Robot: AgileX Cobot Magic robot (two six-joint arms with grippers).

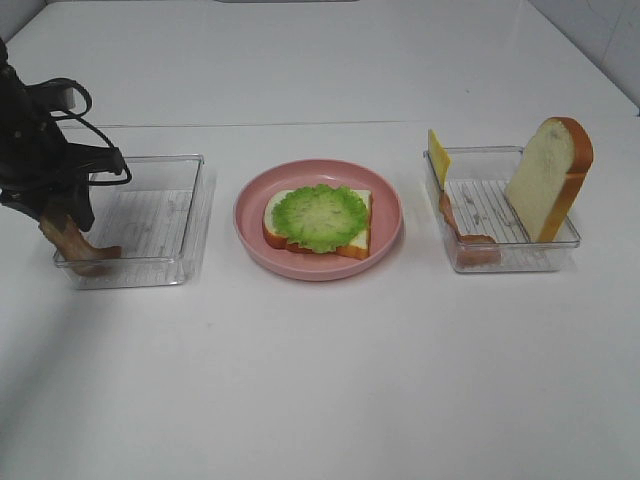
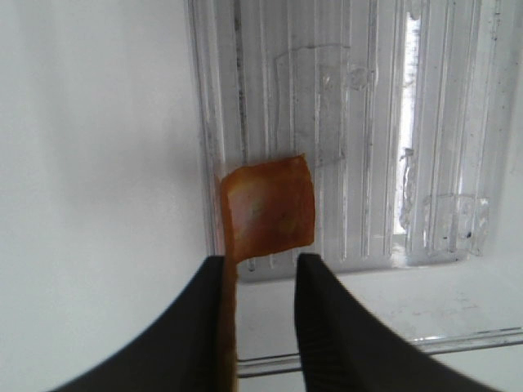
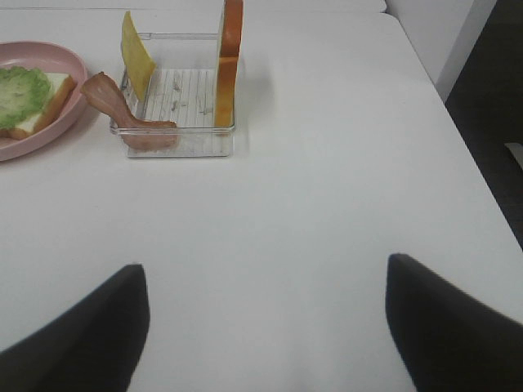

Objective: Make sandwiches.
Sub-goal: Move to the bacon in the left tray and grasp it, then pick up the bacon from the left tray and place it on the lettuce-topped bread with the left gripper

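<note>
A pink plate (image 1: 320, 270) in the middle holds a bread slice (image 1: 352, 245) topped with green lettuce (image 1: 320, 215). My left gripper (image 1: 60, 222) is down in the left clear tray (image 1: 150, 272), astride a brown bacon strip (image 1: 78, 248) that stands by the tray's left wall. In the left wrist view the fingers (image 2: 343, 327) are partly apart; the bacon (image 2: 270, 212) lies against one finger, with a gap to the other. My right gripper (image 3: 265, 327) is wide open and empty over bare table, out of the exterior view.
The right clear tray (image 1: 500, 262) holds an upright bread slice (image 1: 550, 180), a yellow cheese square (image 1: 438, 155) and a second bacon strip (image 1: 465, 230) leaning on its wall. They also show in the right wrist view: bread (image 3: 229, 65), cheese (image 3: 137, 53), bacon (image 3: 114, 106).
</note>
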